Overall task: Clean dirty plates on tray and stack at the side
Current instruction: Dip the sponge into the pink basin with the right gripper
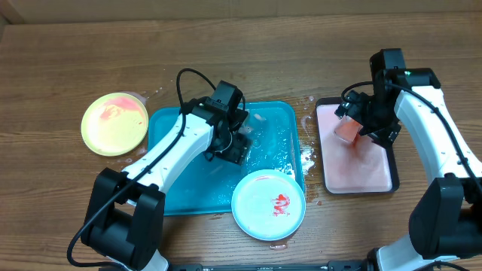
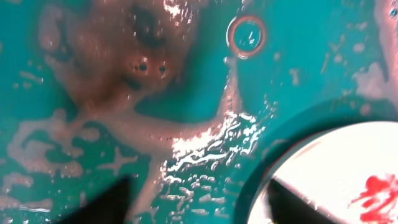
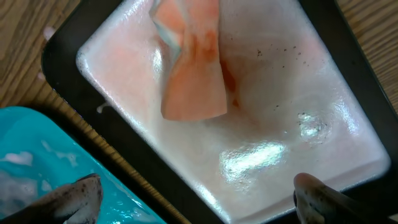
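Observation:
The teal tray [image 1: 181, 181] lies mid-table, wet with pinkish suds. My left gripper [image 1: 230, 144] hangs low over its middle, jaws open with only wet tray floor [image 2: 298, 74] between the fingers [image 2: 106, 202]. A pale blue plate [image 1: 268, 204] with a red sauce smear rests on the tray's front right corner; in the left wrist view this plate [image 2: 336, 162] is beside the right finger. A yellow-green plate [image 1: 114, 123] with red smears sits on the table left of the tray. My right gripper [image 1: 367, 124] is open over the pink tray.
A black-rimmed pink tray [image 1: 376, 177] stands right of the teal tray. An orange sponge [image 3: 193, 68] lies in it, ahead of my right gripper [image 3: 199, 202] and not between its fingers. Water spots lie on the wood between the two trays.

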Available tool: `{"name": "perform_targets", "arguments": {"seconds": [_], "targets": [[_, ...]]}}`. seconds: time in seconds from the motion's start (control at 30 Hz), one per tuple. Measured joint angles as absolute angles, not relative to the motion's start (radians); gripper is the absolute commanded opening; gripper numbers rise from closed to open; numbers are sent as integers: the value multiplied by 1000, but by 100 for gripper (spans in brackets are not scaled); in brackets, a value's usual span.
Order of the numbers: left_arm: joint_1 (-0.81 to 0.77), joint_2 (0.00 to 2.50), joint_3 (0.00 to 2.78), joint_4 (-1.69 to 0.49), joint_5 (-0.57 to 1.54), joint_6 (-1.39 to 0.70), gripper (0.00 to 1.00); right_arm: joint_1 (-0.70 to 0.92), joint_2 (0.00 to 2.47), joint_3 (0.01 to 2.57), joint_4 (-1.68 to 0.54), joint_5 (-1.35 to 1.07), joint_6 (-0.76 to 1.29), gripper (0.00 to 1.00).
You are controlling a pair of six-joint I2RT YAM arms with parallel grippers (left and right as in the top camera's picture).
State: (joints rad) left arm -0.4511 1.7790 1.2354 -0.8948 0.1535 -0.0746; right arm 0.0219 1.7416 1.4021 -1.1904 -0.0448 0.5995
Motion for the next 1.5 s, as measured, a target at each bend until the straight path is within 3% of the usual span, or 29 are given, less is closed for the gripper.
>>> {"name": "perform_targets", "arguments": {"seconds": [0.03, 0.13, 0.17, 0.2, 0.23, 0.3, 0.33, 0.37, 0.4, 0.63, 0.77, 0.9, 1.0, 1.33, 1.37, 1.4, 1.43, 1.47, 1.5], "targets": [[-451, 1779, 1235, -900, 154, -74, 7, 21, 1742, 1402, -1188, -45, 599, 100], [-451, 1779, 1235, -920, 159, -63, 52, 20, 1742, 1402, -1167, -45, 591, 100], [-451, 1779, 1235, -924, 166, -49, 86, 20, 1742, 1402, -1161, -44, 588, 100], [-451, 1779, 1235, -929, 179, -30, 100, 20, 1742, 1402, -1159, -45, 586, 100], [-451, 1779, 1235, -936, 200, -4, 90, 20, 1742, 1402, -1157, -45, 582, 100], [-451, 1779, 1235, -940, 246, 42, 50, 20, 1742, 1402, -1156, -46, 579, 100], [-451, 1779, 1235, -940, 260, 59, 51, 20, 1742, 1402, -1157, -45, 576, 100], [-451, 1779, 1235, -936, 272, 80, 73, 20, 1742, 1402, -1159, -46, 576, 100], [-451, 1779, 1235, -930, 285, 96, 84, 20, 1742, 1402, -1162, -45, 572, 100], [-451, 1779, 1235, -928, 314, 113, 76, 20, 1742, 1391, -1140, -45, 572, 100], [-451, 1779, 1235, -931, 319, 114, 75, 20, 1742, 1319, -1006, -48, 565, 93], [-451, 1779, 1235, -937, 322, 115, 74, 20, 1742, 1234, -876, -67, 566, 70], [-451, 1779, 1235, -944, 323, 115, 74, 20, 1742, 1185, -818, -75, 579, 59], [-451, 1779, 1235, -946, 323, 115, 76, 20, 1750, 1086, -641, -82, 615, 60], [-451, 1779, 1235, -946, 323, 115, 77, 20, 1760, 1086, -629, -86, 617, 56], [-451, 1779, 1235, -947, 323, 115, 77, 20, 1771, 1086, -617, -90, 616, 44], [-451, 1779, 1235, -947, 323, 115, 77, 20, 1782, 1086, -612, -93, 617, 31], [-451, 1779, 1235, -947, 323, 115, 77, 20, 1795, 1086, -609, -97, 623, 10], [-451, 1779, 1235, -947, 323, 115, 77, 20, 1807, 1086, -605, -99, 628, 4]]}}
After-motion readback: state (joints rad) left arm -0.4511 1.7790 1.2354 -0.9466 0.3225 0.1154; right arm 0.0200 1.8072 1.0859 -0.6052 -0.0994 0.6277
